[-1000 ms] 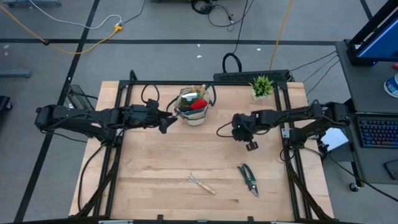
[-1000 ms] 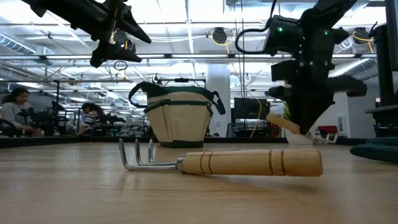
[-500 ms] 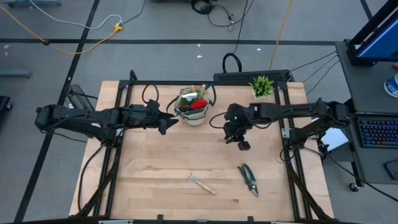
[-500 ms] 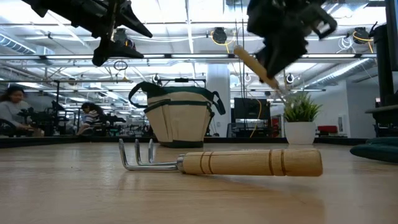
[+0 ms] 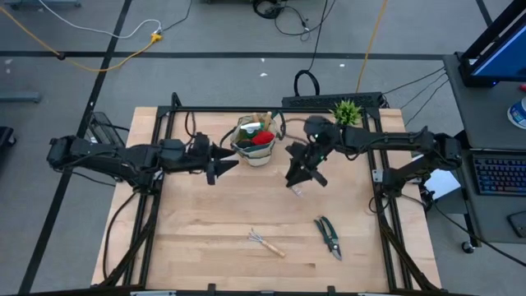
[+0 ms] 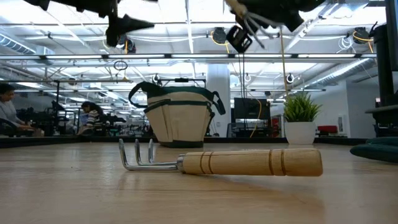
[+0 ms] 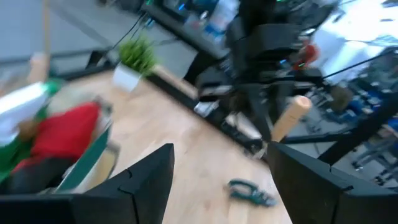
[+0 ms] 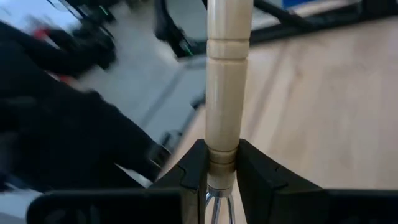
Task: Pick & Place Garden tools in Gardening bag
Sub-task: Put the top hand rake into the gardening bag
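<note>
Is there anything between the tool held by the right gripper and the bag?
Nothing visible. The right gripper holds a wooden-handled tool above bare table, beside the bag. The open left gripper waits on the bag's other side.

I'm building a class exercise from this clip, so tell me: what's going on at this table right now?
A two-armed robot is packing garden tools into a gardening bag at the table's far side. The right gripper is shut on a wooden-handled tool, carried in the air just right of the bag. The left gripper hovers open at the bag's left side, holding nothing. The bag already holds something red and other items. A hand rake and pruning shears lie on the table near its front edge.
</note>
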You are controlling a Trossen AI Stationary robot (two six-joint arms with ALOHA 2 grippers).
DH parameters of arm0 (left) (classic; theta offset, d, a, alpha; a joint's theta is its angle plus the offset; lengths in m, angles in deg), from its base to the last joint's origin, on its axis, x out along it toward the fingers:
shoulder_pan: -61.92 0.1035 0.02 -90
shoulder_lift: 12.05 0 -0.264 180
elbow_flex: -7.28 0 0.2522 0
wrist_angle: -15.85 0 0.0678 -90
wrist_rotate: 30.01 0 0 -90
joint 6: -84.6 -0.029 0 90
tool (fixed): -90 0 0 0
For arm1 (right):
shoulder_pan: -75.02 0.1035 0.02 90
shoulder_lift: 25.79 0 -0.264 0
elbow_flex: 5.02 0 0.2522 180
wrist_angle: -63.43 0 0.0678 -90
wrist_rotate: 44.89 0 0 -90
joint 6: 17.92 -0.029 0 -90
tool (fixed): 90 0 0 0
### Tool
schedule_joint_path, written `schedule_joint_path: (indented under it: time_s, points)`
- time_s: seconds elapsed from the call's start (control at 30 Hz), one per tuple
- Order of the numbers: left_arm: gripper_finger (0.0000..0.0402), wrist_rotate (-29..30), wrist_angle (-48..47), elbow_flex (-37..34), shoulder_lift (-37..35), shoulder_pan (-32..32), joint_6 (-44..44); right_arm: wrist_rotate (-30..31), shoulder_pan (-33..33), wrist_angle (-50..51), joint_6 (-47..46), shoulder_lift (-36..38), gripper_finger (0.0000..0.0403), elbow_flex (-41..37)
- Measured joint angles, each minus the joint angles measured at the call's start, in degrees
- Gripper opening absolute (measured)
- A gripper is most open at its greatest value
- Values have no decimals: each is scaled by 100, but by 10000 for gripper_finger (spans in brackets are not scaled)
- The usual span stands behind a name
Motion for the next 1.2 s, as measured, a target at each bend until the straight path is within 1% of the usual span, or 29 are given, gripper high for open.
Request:
schedule_joint_path:
  time_s: [0.23, 0.4, 0.57, 0.7, 0.87, 1.07, 1.2]
  points:
    - [264, 52, 859, 0, -2, -122, -678, -1084, -306, -1459, -1458, -2, 51, 0]
    - [264, 229, 1126, 0, 43, -122, -898, -1583, -385, -2369, -2231, -2, 51, 0]
    - [264, 264, 1447, 2, 317, -120, -911, -2034, -384, -3325, -2888, -2, 51, 0]
    - [264, 262, 1806, 2, 678, -120, -911, -2099, -382, -3881, -3217, -2, 51, 2]
    - [264, 260, 2179, 2, 1032, -120, -887, -2104, -382, -3966, -3247, -2, 51, 2]
    - [264, 254, 2360, 2, 1161, -120, -877, -2225, -382, -4014, -3261, -2, 51, 2]
    - [264, 254, 2394, 2, 1163, -117, -889, -2161, -382, -3978, -3350, -2, 51, 2]
